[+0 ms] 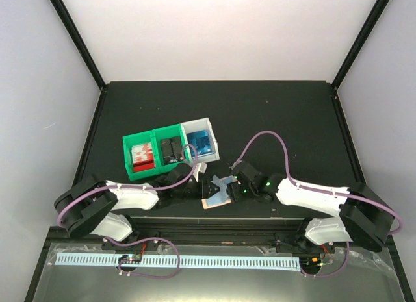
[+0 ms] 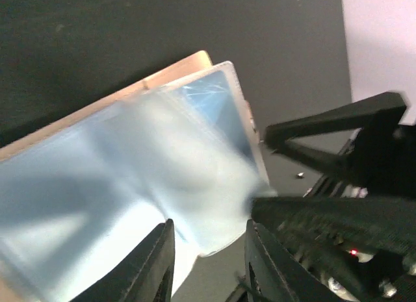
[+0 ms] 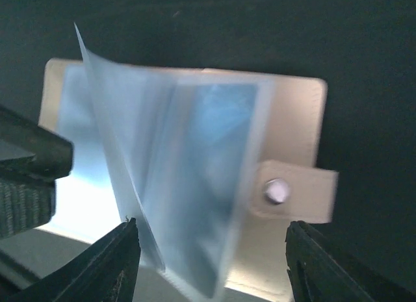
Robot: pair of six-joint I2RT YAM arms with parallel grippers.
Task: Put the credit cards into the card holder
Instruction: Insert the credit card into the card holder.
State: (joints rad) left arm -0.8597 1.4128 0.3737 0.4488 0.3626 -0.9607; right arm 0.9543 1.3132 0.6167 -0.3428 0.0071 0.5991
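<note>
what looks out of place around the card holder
The card holder lies open on the table, but one clear plastic sleeve sticks up off it, bent and curled instead of flat. Nothing looks spilled or broken.

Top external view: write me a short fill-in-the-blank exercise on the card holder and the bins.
1. The tan leather-like folding card holder lies ___, not folded shut, on the black table.
2. The bright blue plastic cards sit in the ___ plastic bin.
3. Beside it stand ___ green plastic bins.
Missing words: open; white; two.
</note>
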